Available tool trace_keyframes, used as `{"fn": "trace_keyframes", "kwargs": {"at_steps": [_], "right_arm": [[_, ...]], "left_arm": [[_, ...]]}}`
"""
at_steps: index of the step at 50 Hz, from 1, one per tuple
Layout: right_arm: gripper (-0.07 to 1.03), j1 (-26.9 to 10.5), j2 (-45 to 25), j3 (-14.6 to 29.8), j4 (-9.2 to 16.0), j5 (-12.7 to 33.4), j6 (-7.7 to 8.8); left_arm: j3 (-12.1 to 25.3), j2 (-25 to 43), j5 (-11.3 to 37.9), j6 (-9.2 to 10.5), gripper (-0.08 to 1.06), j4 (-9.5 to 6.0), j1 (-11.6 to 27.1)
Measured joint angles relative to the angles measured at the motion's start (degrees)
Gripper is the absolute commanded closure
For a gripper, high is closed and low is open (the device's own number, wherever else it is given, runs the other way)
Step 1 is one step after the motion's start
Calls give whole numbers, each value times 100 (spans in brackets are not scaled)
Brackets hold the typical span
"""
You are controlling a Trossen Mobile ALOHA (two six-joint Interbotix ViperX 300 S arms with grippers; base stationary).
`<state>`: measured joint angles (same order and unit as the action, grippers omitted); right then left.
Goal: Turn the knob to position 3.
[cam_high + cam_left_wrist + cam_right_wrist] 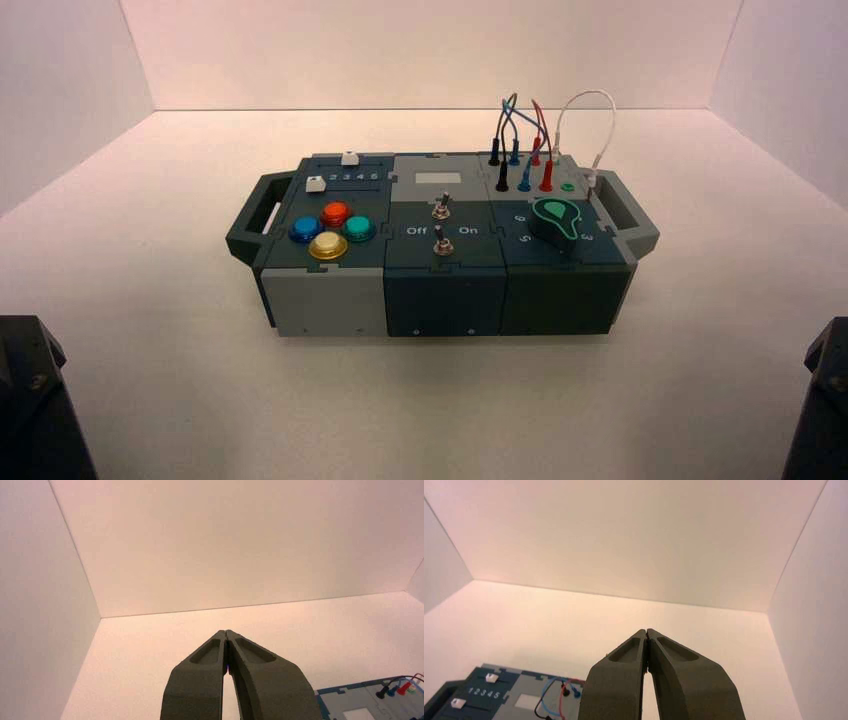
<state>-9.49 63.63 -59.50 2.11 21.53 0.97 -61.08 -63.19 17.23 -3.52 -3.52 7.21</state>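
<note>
Pale walls enclose the white tabletop [430,400]. On the box's near right panel sits the dark round knob with a green teardrop-shaped pointer [555,222], likely rigid and mildly stiff (a pinch across its sides should suit). Behind the knob rise coloured wires [545,125]; left of it, metal toggle switches [442,245]. Both the left gripper [225,631] and right gripper [647,630], away from the knob, have fingertips together.

The left arm [40,400] sits at eight o'clock in the high view, its gripper [226,631] closed, tips together; the right arm [825,400], at four o'clock, has its gripper [647,630] closed too.
</note>
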Motion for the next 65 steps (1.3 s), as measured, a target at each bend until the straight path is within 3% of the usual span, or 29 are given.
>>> {"fn": "trace_keyframes", "kwargs": {"at_steps": [34, 49, 57, 65], "right_arm": [[99, 0, -158, 0, 88, 211, 0], [99, 0, -835, 105, 404, 1195, -9], [99, -18, -1336, 343, 668, 1890, 0], [99, -26, -1608, 519, 853, 2294, 18]], "left_arm": [[-9, 53, 53, -9, 101, -9, 0], [-9, 334, 272, 0, 101, -18, 193], [35, 510, 642, 26, 101, -35, 536], [70, 756, 993, 26, 101, -53, 1002]]}}
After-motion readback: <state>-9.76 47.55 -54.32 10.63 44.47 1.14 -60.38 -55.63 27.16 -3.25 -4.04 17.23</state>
